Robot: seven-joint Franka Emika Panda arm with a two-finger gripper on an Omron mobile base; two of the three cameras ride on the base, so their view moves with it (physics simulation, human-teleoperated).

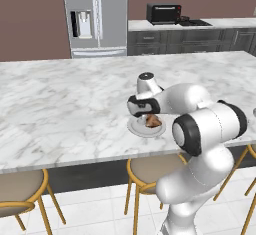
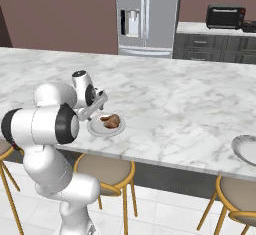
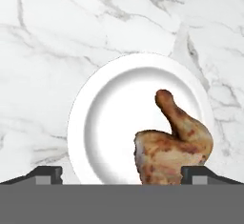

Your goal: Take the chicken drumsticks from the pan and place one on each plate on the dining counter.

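Note:
One chicken drumstick [image 3: 174, 144], golden-brown, lies on a small white plate [image 3: 109, 113] near the front edge of the marble dining counter [image 1: 60, 104]. My gripper [image 3: 121, 174] hovers just above it, open, with the fingertips [image 3: 47, 173] wide apart on either side and nothing gripped. The left base view has the gripper [image 1: 145, 115] over the plate [image 1: 136, 129] and drumstick [image 1: 154, 123]. In the right base view the drumstick [image 2: 111, 121] rests on the plate [image 2: 95, 130] under the gripper [image 2: 97, 110]. A second plate [image 2: 245, 149] sits bare at the far right. The pan is out of view.
Round stools with wooden legs [image 1: 150, 171] [image 2: 105, 171] stand under the counter's front edge. A steel fridge [image 1: 95, 14] and a black toaster oven [image 1: 163, 13] on a back counter lie far behind. Bare marble stretches left and behind the plate.

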